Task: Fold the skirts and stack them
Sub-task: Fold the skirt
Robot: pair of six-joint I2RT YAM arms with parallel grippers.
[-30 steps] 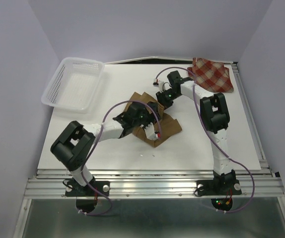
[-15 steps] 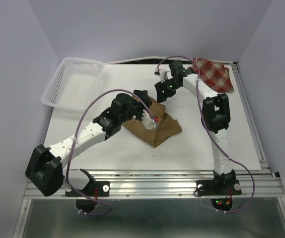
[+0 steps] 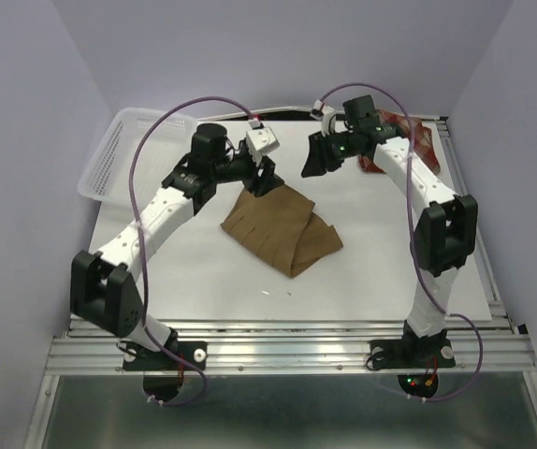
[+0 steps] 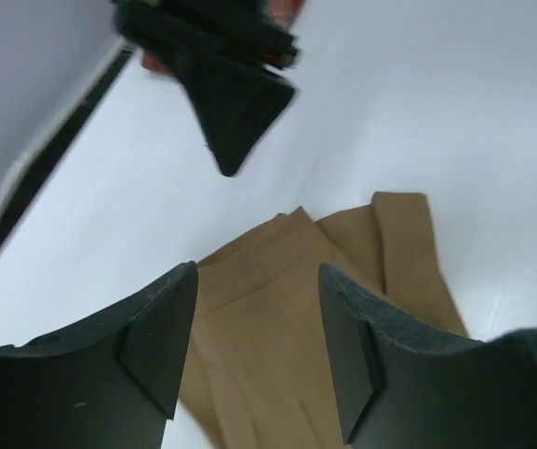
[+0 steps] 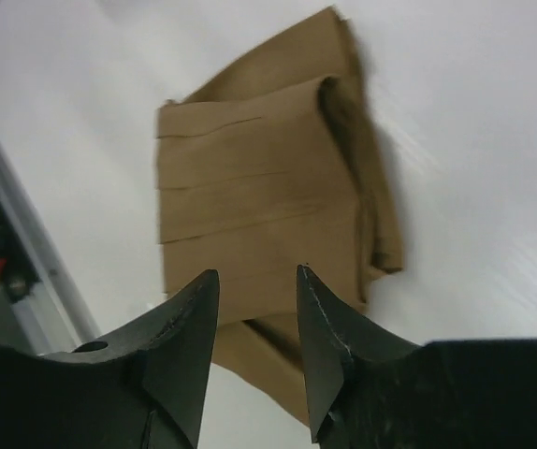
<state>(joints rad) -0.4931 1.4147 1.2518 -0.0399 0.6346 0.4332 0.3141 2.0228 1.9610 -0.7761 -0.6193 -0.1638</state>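
Lavender walls (image 3: 44, 84) close in a white table (image 3: 194, 271). At its far left corner sits a white mesh basket (image 3: 109, 154), partly behind the left arm (image 3: 156, 215); the part that shows is only its own mesh walls and floor. The tan skirt (image 3: 283, 227) lies flat near the middle of the table, folded into a rough four-sided pad. Its long axis slants from far left to near right, with the pleat lines running across it and a doubled-over fold along the right side. The plaid skirt (image 3: 420, 140) lies at the far right corner, well apart from the tan one and mostly hidden behind the right arm (image 3: 409, 178), so which way it runs cannot be told. The left gripper (image 3: 267, 178) hovers at the far edge of the tan skirt, and in its wrist view its jaws stand well apart with nothing between them, the tan cloth (image 4: 268, 309) seen below. The right gripper (image 3: 313, 161) hangs over bare table just beyond the skirt's far corner, its jaws moderately parted and holding nothing, the pleated cloth (image 5: 250, 206) in view past them.
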